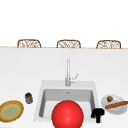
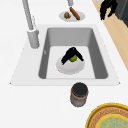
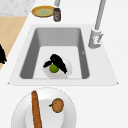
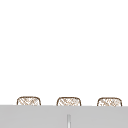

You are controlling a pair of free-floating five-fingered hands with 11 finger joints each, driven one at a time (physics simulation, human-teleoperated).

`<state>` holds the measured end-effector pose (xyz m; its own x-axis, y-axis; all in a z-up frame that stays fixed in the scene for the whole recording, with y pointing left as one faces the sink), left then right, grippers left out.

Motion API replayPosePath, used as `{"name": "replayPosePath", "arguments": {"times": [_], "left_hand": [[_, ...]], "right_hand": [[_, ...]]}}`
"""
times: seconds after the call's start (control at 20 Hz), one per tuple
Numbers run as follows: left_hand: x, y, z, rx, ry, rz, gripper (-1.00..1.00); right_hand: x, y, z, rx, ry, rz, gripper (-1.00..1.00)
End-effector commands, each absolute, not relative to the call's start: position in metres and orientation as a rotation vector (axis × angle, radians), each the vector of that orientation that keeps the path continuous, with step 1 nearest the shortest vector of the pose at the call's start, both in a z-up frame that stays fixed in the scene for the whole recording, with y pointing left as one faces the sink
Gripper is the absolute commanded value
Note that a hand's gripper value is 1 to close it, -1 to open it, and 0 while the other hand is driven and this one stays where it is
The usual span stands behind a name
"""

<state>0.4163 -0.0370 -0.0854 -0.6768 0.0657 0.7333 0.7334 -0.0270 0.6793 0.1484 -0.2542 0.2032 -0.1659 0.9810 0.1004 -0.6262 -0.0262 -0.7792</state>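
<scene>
In the left side view my left hand [image 2: 71,53] reaches down into the sink basin [image 2: 97,50], its fingers curled over a small green round fruit [image 2: 73,58]. The fruit rests on a white plate [image 2: 71,68] on the sink floor. The right side view gives the same: left hand [image 3: 58,62], fruit [image 3: 53,68], plate [image 3: 68,71]. A big red ball [image 1: 67,114] covers the sink's front part in the front view. My right hand [image 1: 98,114] hangs idle by the sink's front right corner with relaxed fingers, holding nothing.
A faucet [image 1: 68,72] stands behind the sink. Left of the sink are a dark-lidded jar [image 1: 28,97] and a yellow-rimmed plate [image 1: 11,111]. On the right, a white plate [image 1: 120,110] carries a breadstick [image 1: 116,105] and a brown round item [image 1: 109,98]. Chair backs [image 1: 68,44] line the far edge.
</scene>
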Motion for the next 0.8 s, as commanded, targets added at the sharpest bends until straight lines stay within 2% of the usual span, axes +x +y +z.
{"name": "replayPosePath", "arguments": {"times": [0.0, 0.45, 0.5, 0.75], "left_hand": [[0.419, -0.053, -0.092, -0.834, -1.735, -1.757, -1.00], [0.420, -0.050, -0.088, -0.783, -1.715, -1.761, -1.00], [0.419, -0.050, -0.091, -0.789, -1.726, -1.753, 1.00], [0.419, -0.049, -0.082, -0.702, -1.808, -1.861, 1.00]], "right_hand": [[0.148, -0.254, 0.203, -0.570, -0.838, 1.562, 0.00], [0.148, -0.254, 0.203, -0.570, -0.838, 1.562, 0.00], [0.148, -0.254, 0.203, -0.570, -0.838, 1.562, 0.00], [0.148, -0.254, 0.203, -0.570, -0.838, 1.562, 0.00]]}}
